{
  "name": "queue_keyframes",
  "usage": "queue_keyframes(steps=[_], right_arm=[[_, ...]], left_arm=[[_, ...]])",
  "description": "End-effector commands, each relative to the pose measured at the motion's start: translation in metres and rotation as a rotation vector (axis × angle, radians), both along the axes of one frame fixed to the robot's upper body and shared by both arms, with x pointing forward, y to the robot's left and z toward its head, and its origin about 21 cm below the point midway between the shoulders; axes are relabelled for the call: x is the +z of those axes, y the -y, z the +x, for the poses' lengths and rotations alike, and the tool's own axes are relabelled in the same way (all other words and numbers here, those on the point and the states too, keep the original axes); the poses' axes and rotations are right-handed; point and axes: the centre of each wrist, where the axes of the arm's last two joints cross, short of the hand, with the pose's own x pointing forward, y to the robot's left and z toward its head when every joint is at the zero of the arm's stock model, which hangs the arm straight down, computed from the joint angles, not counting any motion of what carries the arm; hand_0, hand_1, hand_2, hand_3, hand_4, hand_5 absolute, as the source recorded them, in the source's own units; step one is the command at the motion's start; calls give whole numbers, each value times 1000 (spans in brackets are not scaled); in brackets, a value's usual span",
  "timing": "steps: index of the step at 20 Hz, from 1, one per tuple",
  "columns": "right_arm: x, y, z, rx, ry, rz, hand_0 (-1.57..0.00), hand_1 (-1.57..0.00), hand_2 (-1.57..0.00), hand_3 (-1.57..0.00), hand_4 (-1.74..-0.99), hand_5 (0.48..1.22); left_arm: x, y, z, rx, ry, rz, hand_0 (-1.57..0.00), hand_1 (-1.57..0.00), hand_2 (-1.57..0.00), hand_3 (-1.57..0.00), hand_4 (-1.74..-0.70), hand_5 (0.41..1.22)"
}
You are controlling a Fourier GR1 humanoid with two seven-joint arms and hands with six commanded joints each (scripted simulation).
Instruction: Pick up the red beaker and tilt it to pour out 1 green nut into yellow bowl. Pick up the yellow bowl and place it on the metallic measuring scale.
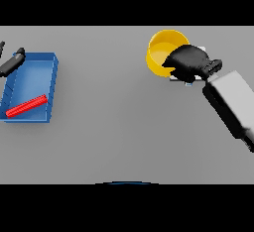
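No legible text, label, brand, number or sign anywhere.

The grey table (119, 127) bears a blue tray (52, 89) at left and a metallic scale (174, 77) at right.

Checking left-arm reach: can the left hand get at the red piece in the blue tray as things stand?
Probably yes. The left hand hangs at the far left corner of the blue rectangular tray, and the long red piece lies uncovered inside. Nothing stands between them; the right hand is away at the yellow round bowl.
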Motion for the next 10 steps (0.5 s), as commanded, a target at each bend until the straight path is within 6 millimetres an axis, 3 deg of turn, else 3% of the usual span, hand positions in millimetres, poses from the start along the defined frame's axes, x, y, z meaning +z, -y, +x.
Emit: queue_keyframes(steps=[1,10], right_arm=[[-5,7,3,-27,2,-5,-1570,-1571,-1537,-1150,-1741,1221],[-28,50,30,-187,22,-7,-1571,-1571,-1487,-1195,-1741,1221]], left_arm=[[2,3,-1,2,1,-4,1,1,1,1,-731,724],[1,0,-5,5,-27,3,1,1,1,1,-720,720]])
